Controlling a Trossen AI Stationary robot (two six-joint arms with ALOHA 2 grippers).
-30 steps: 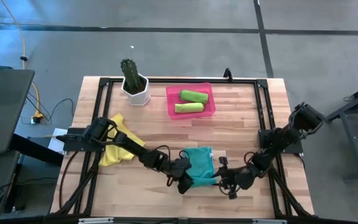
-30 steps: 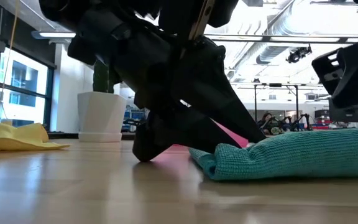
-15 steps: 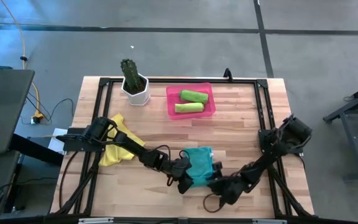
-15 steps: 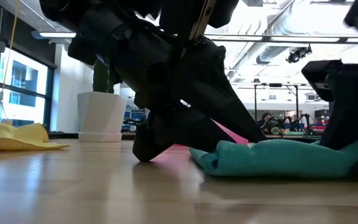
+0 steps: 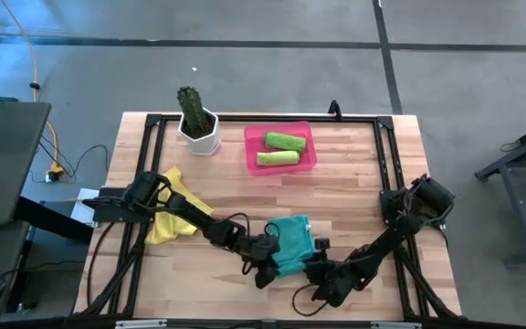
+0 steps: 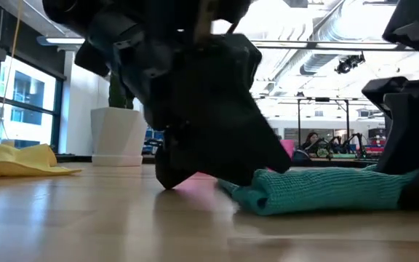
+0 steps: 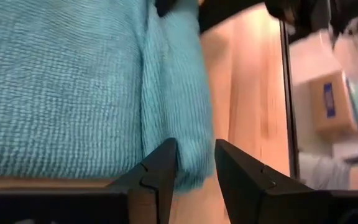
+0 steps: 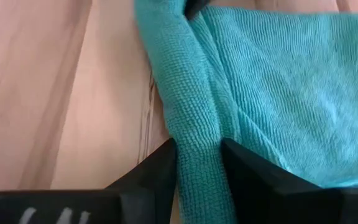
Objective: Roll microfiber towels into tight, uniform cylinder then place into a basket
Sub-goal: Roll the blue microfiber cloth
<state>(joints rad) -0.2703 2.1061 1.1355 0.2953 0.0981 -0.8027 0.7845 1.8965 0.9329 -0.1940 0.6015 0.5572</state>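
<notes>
Both tools pinch the folded edge of the soft teal microfiber towel [image 5: 290, 245]: left tool [image 7: 194, 168] at one end, right tool [image 8: 199, 163] at the other. Beyond them on the wooden desk [image 5: 354, 183], a shallow pink plastic basket [image 5: 252, 146] holds two rolled lime-green towels [image 5: 283, 142]; a crumpled yellow towel [image 5: 167, 224] lies behind the left arm.

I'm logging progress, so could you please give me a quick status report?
Left gripper and right gripper each pinching the teal towel rolled edge. Two green rolls in pink basket. Yellow towel waiting. Nothing in the way.
</notes>
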